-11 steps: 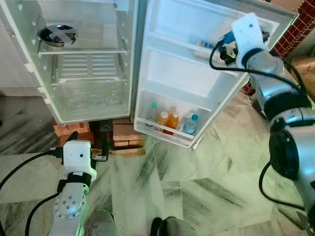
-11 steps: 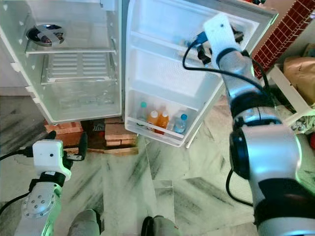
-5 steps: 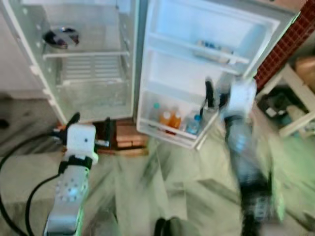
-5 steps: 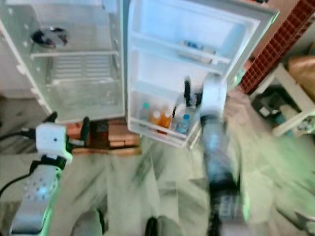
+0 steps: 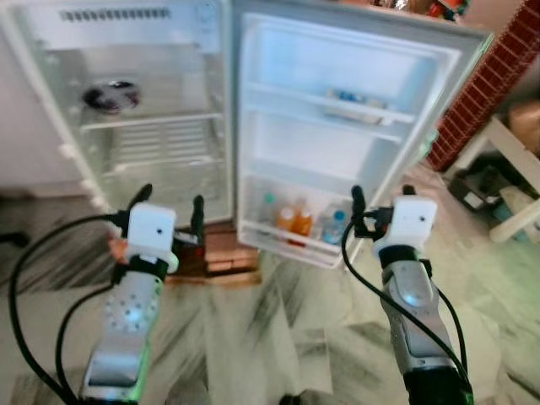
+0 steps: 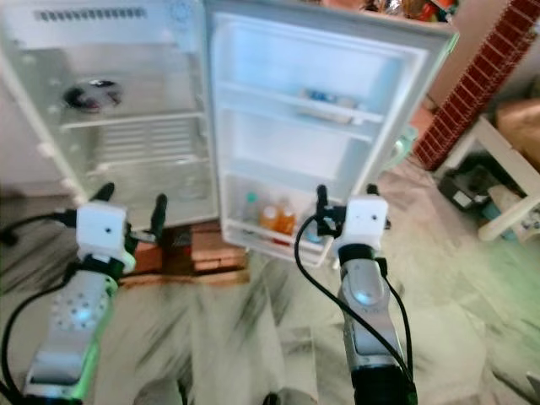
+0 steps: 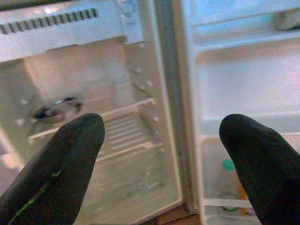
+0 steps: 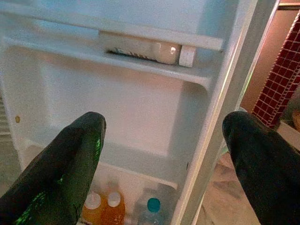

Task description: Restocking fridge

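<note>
Both the left gripper (image 5: 169,213) and the right gripper (image 5: 381,205) are hovering with fingers spread, empty, before the open fridge (image 5: 160,110), whose door (image 5: 337,126) is holding bottles (image 5: 297,221) in its lowest shelf.

My head views are bright but soft with motion blur; the fridge (image 5: 152,126) interior glares white. The right wrist view is sharper beyond, with fingers (image 7: 56,173) dark and unfocused.

Both head views look down and forward at the open fridge (image 5: 160,126) (its door (image 6: 312,126) swung wide); each wrist camera looks between its own fingers, nearer, at those same shelves.
</note>
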Controlling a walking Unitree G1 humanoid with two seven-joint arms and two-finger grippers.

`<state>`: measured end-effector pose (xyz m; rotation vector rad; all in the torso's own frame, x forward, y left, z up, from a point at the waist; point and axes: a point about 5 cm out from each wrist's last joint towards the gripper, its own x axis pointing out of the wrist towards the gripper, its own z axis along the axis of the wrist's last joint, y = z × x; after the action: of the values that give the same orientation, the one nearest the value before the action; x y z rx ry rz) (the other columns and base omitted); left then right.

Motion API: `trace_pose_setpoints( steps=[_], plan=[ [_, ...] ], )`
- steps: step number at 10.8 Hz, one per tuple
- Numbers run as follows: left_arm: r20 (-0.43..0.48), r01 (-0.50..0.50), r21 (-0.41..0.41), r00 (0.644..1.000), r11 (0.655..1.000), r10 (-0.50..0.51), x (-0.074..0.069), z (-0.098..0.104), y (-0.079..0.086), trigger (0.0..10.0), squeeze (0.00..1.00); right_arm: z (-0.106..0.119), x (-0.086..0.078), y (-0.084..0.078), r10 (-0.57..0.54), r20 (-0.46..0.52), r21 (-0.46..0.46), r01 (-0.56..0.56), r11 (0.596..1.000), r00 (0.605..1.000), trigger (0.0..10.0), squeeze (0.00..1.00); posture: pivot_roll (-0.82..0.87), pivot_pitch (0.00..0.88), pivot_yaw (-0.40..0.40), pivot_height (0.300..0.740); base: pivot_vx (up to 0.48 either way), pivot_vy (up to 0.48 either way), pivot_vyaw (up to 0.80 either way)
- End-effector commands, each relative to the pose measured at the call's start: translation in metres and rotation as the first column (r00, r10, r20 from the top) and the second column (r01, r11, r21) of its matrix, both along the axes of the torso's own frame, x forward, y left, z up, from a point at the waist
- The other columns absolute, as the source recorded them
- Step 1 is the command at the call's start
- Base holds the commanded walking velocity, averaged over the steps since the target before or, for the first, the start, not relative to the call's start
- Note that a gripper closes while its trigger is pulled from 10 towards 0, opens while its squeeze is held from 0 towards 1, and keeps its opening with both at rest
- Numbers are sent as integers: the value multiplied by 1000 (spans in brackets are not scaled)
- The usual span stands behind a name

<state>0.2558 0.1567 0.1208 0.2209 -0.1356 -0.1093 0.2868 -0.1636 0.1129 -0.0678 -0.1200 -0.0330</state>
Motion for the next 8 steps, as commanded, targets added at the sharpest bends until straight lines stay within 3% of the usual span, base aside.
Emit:
trace_pose_setpoints(
  steps=[1,4,7,8],
  plan=[
    [-17,22,-2,1000,1000,-22,-2,-5,-7,10000,0,5,4,-4,-2,3,-8,2,1000,1000,10000,0,155,63,-58,740,386,-281,0],
    [-32,-1,-6,999,1000,1,-4,-10,-3,10000,0,10,9,4,56,14,10,-56,998,998,10000,0,167,59,-76,740,104,-428,0],
    [-60,5,0,998,1000,-5,-12,-20,-4,10000,0,6,1,10,159,6,52,-159,986,987,10000,0,167,60,-85,740,0,-471,0],
    [-61,9,-3,998,1000,-10,-15,-21,-4,10000,0,1,-6,23,331,-27,141,-324,936,943,10000,0,169,62,-86,740,0,-480,0]
  ],
)
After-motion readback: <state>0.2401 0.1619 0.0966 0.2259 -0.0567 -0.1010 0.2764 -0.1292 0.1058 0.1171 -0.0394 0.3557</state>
